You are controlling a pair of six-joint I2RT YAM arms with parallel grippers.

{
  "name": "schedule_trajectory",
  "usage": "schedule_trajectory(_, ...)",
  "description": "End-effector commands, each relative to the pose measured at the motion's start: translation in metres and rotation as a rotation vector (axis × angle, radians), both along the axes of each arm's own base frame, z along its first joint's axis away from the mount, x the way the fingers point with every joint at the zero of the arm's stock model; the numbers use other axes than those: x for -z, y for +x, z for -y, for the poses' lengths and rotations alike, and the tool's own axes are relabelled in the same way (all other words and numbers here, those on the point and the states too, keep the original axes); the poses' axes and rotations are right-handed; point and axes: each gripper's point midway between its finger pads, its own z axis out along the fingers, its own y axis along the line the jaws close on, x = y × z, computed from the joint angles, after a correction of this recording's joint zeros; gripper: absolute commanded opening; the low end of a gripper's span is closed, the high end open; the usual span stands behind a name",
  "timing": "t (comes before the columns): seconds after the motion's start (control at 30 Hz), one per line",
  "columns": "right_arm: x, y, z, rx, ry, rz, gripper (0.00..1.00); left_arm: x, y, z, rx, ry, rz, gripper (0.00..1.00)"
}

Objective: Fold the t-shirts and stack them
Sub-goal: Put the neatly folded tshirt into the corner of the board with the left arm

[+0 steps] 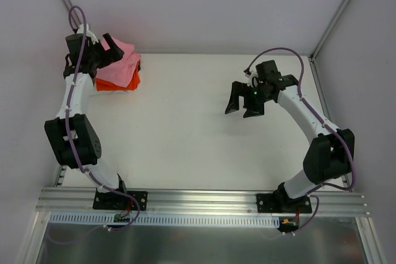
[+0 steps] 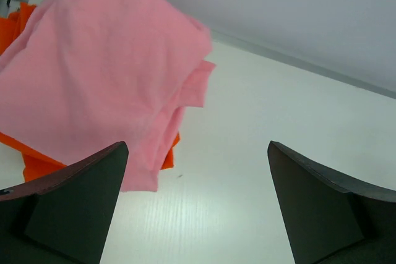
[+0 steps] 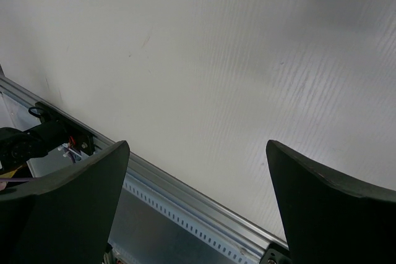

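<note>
Pink t-shirt (image 1: 120, 61) folded, stacked atop folded orange t-shirt (image 1: 131, 81).

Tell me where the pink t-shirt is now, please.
In the top view, the pink t-shirt lies folded on the orange t-shirt in the far left corner of the table, right beside the open left gripper.

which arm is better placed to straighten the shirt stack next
Left, likely. The left gripper is open beside the pink shirt lying on the orange shirt; the right gripper, also open, hangs over the table far from them.
</note>
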Motion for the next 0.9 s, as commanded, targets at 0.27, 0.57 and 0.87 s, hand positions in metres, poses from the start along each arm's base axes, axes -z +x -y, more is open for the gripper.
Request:
schedule_trajectory(0.27, -0.048, 0.006, 0.010, -0.001, -0.023, 0.252, 1.00, -0.062, -0.084, 0.084, 0.238, 0.012, 0.131, 0.99)
schedule_trajectory(0.57, -0.069, -0.011, 0.056, 0.050, -0.187, 0.457, 0.99, -0.062, -0.168, 0.121, 0.310, 0.165, 0.103, 0.99)
schedule_trajectory(0.87, -0.071, -0.032, 0.065, 0.074, -0.192, 0.489, 0.99, -0.057, -0.222, 0.106, 0.250, 0.208, 0.040, 0.99)
